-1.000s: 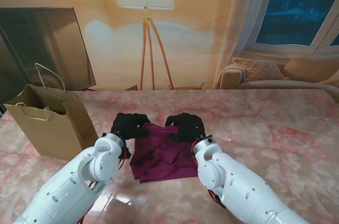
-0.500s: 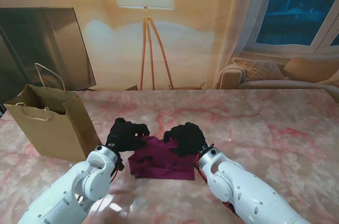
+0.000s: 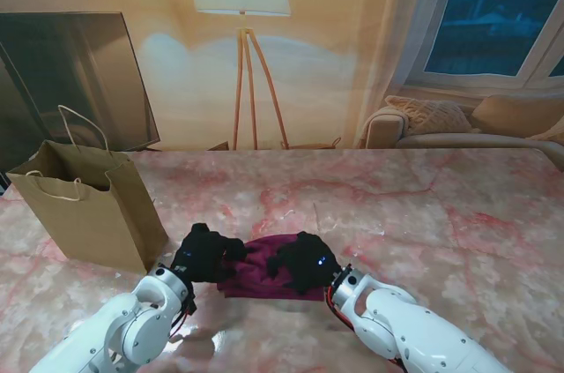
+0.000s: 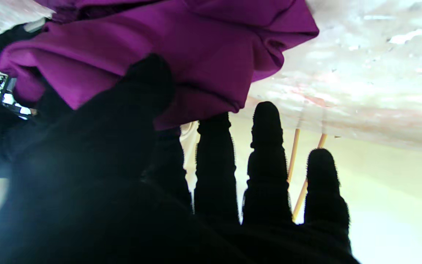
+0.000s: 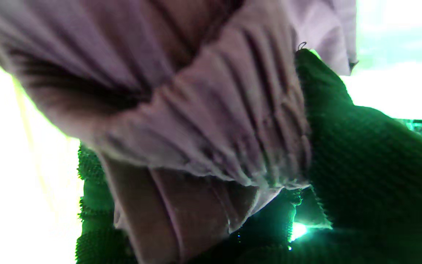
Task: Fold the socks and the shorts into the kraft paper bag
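**Q:** Shorts first: where are they, and how do they feel to you?

**Me:** Purple shorts (image 3: 264, 267) lie bunched low in the centre of the stand's frame, on the pink marble table (image 3: 423, 205), between my two hands. My left hand (image 3: 204, 254) is open at their left edge: in its wrist view the thumb presses a fold of purple cloth while the other four fingers (image 4: 266, 146) stretch out free past the hem. My right hand (image 3: 304, 263) is clenched on the right edge, with gathered, ribbed cloth draped across the glove, which I take for the waistband. By my reckoning they are light, limp and rather slick, so they will sag and slide wherever I am not holding. I judge it best to pinch at the thick elastic band and at folded edges, never at a single loose layer.

**Q:** And the bag?

**Me:** Kraft paper bag (image 3: 84, 205) stands upright at middle left of the frame, well apart from the shorts, its mouth open and its twine handles raised. I cannot see down to its floor, so I cannot tell what, if anything, is inside. Thin paper walls should buckle or tip if the bundle is pushed against them.

**Q:** Socks?

**Me:** None that I can make out in any view.
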Controlling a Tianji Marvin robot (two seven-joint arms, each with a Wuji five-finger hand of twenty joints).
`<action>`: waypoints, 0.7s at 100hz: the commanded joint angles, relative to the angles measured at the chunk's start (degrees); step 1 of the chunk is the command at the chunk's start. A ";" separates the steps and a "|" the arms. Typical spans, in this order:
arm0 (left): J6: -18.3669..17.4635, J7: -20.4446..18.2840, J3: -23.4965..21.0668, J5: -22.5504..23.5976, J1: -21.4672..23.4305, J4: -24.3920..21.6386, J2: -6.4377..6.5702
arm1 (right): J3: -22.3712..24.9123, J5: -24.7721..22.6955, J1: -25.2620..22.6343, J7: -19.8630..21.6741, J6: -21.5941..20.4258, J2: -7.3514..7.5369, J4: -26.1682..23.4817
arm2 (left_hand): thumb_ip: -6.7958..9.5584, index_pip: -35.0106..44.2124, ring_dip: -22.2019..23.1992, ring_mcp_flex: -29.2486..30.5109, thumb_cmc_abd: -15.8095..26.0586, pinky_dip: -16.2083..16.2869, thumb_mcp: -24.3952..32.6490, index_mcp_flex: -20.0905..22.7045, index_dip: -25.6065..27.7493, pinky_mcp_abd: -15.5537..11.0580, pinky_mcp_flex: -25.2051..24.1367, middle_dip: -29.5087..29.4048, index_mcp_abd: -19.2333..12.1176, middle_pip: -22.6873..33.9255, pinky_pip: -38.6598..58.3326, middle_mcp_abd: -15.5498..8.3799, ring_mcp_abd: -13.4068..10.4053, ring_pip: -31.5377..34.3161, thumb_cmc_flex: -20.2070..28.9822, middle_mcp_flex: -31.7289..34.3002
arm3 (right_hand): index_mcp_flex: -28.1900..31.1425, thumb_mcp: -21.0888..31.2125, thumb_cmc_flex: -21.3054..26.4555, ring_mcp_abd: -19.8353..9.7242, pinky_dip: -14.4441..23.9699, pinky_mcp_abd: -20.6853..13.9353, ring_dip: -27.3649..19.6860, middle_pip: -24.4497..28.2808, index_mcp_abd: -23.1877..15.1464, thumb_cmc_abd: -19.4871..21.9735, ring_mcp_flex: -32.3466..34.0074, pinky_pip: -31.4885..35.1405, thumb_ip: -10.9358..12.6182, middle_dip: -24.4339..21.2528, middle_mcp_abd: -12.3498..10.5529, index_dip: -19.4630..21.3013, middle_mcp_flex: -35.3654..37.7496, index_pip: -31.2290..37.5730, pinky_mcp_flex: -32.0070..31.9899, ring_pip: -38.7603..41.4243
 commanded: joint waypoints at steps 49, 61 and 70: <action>0.49 -8.49 -8.25 -0.83 9.43 -12.83 1.38 | 12.27 -1.95 -11.87 14.92 -8.02 2.50 -11.52 | 2.07 -20.51 -4.09 -10.12 10.87 -0.01 -12.12 3.08 -12.32 -2.01 -5.10 -22.35 6.79 -12.05 -11.19 6.58 0.34 -10.77 -11.10 -13.73 | -6.79 -15.71 -25.49 -0.97 6.24 -1.37 -3.56 -15.33 5.69 24.86 -22.76 -13.37 12.47 -9.88 0.74 -9.42 -19.35 -19.62 -18.63 -17.21; 1.20 -7.43 -7.82 -1.50 8.83 -12.74 1.09 | 15.60 -2.41 -14.51 15.01 -9.59 2.50 -13.95 | 3.94 -18.99 -6.35 -10.26 20.75 0.76 -23.52 5.90 -11.73 -1.80 -5.05 -23.38 4.95 -12.86 -12.37 6.89 0.42 -12.58 -8.82 -14.37 | -5.49 -19.68 -25.76 -1.04 5.99 -1.31 -5.73 -15.79 4.31 29.70 -23.48 -16.55 14.28 -10.45 0.61 -9.23 -19.09 -18.84 -19.91 -20.29; 2.41 -5.61 -6.65 -3.79 7.40 -11.44 0.55 | 18.03 -1.99 -16.40 14.90 -10.37 2.26 -15.62 | 4.87 -15.99 -8.94 -10.73 26.48 0.85 -29.79 12.59 -13.91 -1.81 -5.08 -24.44 5.11 -13.55 -12.98 6.61 0.37 -14.69 -5.91 -14.28 | -4.46 -18.51 -25.48 -1.37 4.78 -1.46 -9.23 -17.52 4.53 30.62 -22.98 -19.47 15.39 -11.97 0.79 -9.28 -17.63 -18.44 -20.95 -24.44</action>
